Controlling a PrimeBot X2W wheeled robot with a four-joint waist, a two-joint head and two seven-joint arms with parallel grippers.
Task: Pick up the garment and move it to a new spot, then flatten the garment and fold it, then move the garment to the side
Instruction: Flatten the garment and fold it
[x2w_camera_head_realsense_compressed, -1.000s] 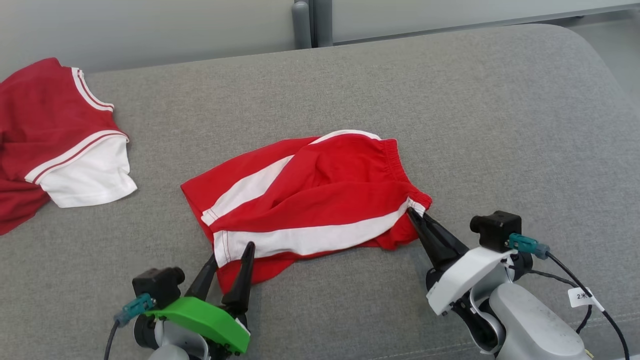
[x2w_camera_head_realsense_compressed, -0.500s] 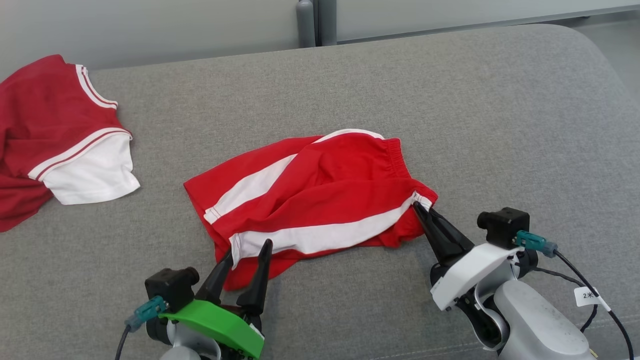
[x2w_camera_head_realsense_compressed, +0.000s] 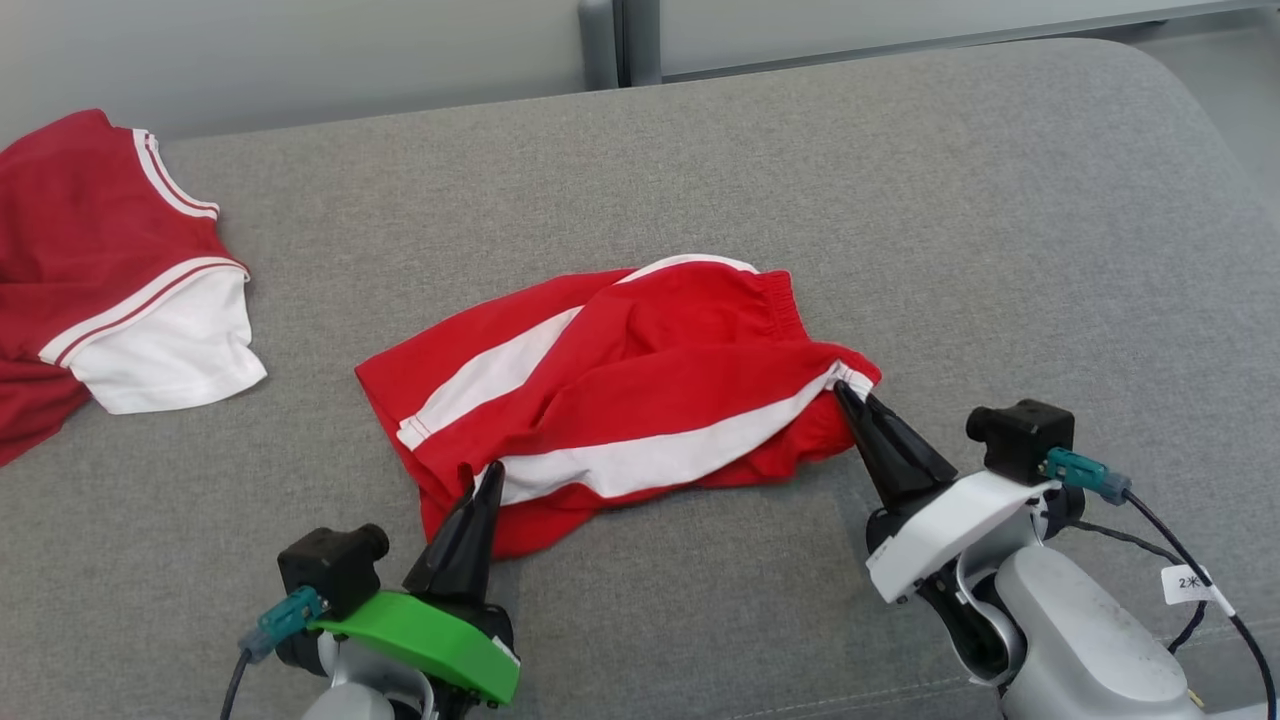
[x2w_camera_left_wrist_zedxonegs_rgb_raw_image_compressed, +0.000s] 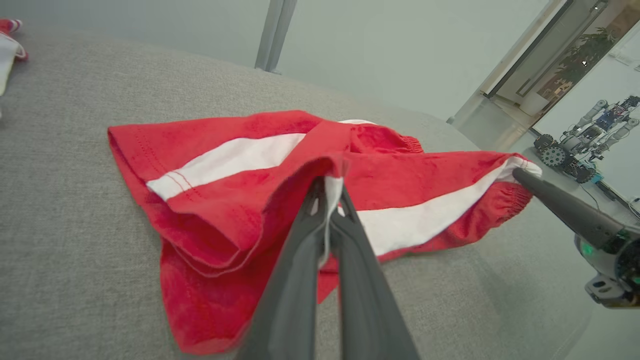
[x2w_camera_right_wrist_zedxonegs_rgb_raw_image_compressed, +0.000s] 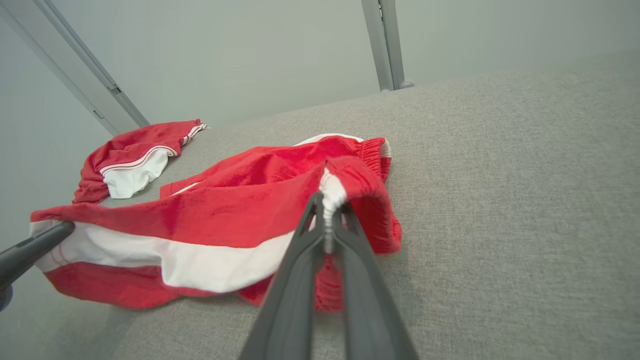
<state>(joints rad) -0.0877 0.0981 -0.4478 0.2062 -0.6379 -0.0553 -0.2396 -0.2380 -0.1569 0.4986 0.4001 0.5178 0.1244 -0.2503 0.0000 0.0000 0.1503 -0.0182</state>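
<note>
Here, the red fabric shorts with white side stripes (x2w_camera_head_realsense_compressed: 640, 390) lie rumpled near the middle of the grey upholstered cushion (x2w_camera_head_realsense_compressed: 1000, 250), slightly toward its near edge. The left gripper (x2w_camera_head_realsense_compressed: 487, 480), on a green mount, has its jaws closed on the near-left leg hem, where a white stripe ends. The right gripper (x2w_camera_head_realsense_compressed: 850, 392), on a white mount, has its jaws closed on the elastic waistband at the right corner, again at a white stripe. Between the two grips the cloth sags onto the cushion. A second garment (x2w_camera_head_realsense_compressed: 110, 270), dark red with a white sleeve and trim, lies at the far left, well apart from the shorts.
</note>
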